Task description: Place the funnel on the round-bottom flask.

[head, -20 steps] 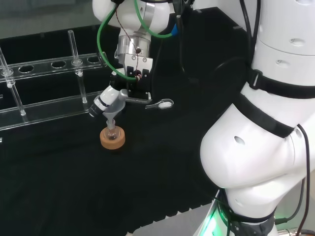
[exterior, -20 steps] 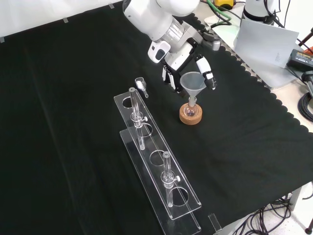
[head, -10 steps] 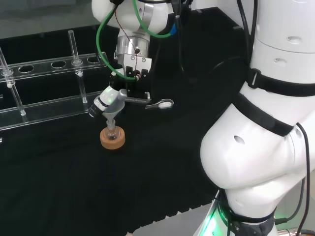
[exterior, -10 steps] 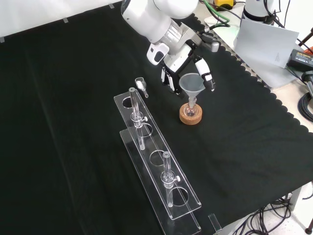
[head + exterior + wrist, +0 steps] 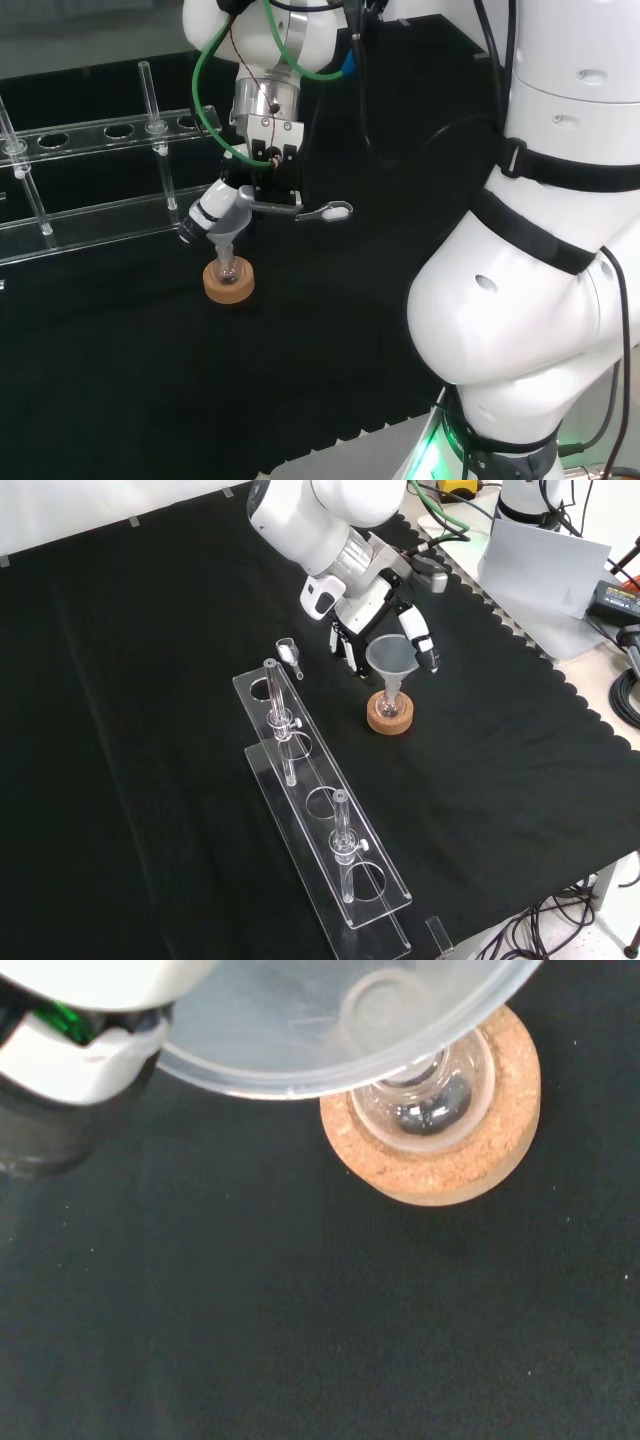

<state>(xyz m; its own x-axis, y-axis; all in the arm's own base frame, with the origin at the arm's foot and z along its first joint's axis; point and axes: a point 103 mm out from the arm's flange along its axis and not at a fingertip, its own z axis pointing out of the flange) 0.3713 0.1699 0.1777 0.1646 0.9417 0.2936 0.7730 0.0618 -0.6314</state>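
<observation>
While the fingers (image 5: 425, 645) pinch the funnel (image 5: 388, 656) over the flask (image 5: 389, 703), a rack (image 5: 330, 820) stands beside.

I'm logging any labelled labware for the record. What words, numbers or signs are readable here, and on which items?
None can be read. The funnel, round-bottom flask, cork ring and clear rack show no markings; the hand bears no legible print.

- Funnel (image 5: 388, 654): clear, greyish tint.
- Round-bottom flask (image 5: 432, 1105): clear glass.
- Cork ring (image 5: 389, 715) under flask: tan, speckled.
- Cloth (image 5: 150, 680): plain black.
- Hand (image 5: 420, 640): black and white.
- Test-tube rack (image 5: 330, 850): clear.
- Cable (image 5: 205, 90): green.
</observation>
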